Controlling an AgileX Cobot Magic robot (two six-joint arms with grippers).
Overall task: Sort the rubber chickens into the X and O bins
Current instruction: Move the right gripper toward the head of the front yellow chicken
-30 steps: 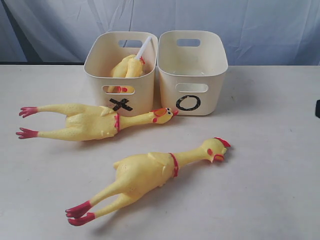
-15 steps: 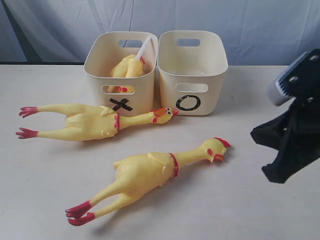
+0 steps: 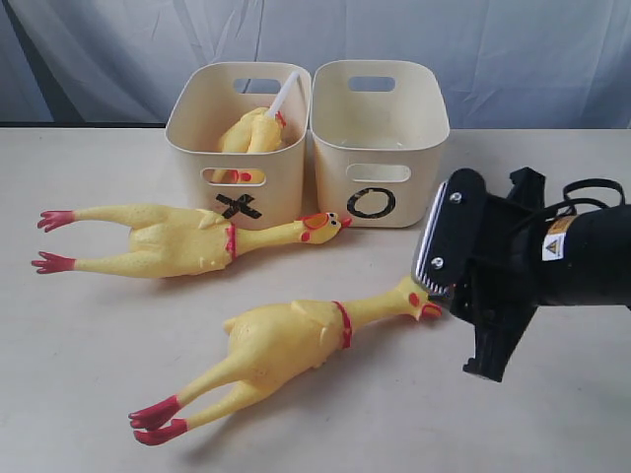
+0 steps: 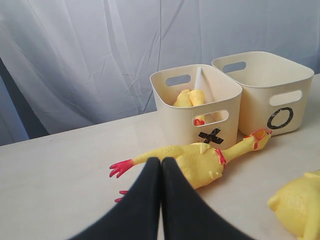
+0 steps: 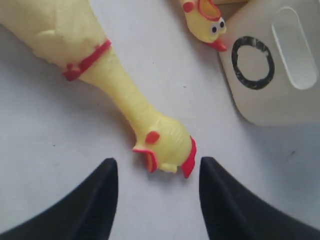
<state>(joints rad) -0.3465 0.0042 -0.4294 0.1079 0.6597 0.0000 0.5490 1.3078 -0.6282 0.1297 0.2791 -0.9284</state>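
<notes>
Around chicken head (image 5: 167, 145), parted fingers (image 5: 95, 200), untouching.

Just ahead of the right gripper (image 5: 157, 162), whose fingers (image 5: 95, 200) are looking matt black, the rubber chicken (image 3: 296, 340) is showing smooth, faintly glossy skin. Beyond, the X bin (image 3: 187, 133) and O bin (image 3: 429, 153) are looking like smooth satin plastic, the table (image 3: 552, 424) matt.

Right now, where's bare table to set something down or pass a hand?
Free: table front-left, between the feet of the far chicken and the legs of the near chicken; table right of the O bin. Crowded: the strip before the X bin, where the far chicken lies, and around the near chicken's head, which the open right gripper flanks.
</notes>
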